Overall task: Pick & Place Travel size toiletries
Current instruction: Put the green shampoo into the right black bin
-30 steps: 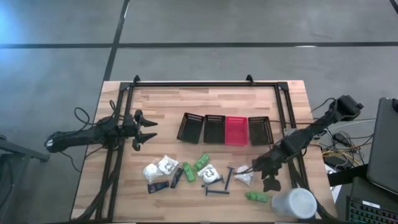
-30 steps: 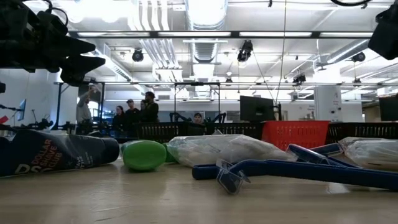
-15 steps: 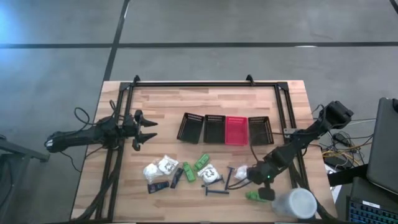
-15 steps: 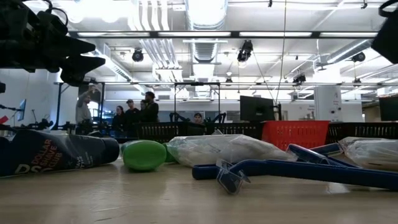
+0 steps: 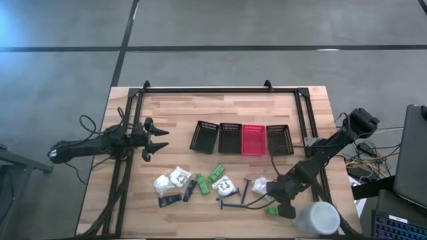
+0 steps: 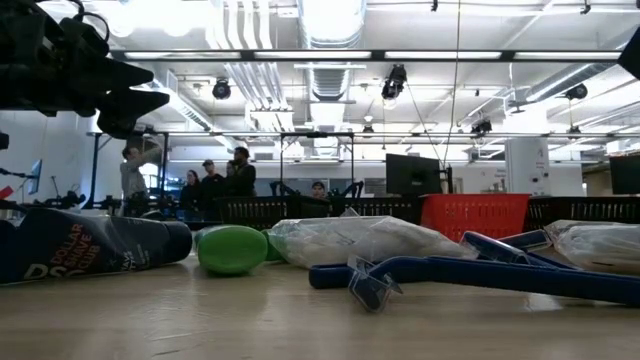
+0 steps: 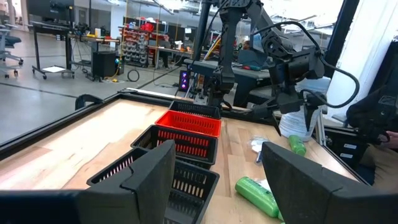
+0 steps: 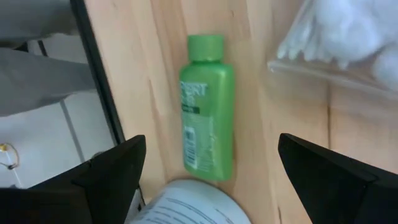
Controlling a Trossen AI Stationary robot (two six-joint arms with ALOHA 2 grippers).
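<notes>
Hovering right claw [image 8: 205, 171], fingers spread, above green bottle [image 8: 206, 109].

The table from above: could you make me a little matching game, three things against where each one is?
Things:
1. red mesh bin
2. large white cup
3. left pincer

Places:
A. right front corner of the table
B. hovering open at the table's left side
C. third from the left in the row of four bins

Pairs: 1-C, 2-A, 3-B
</notes>
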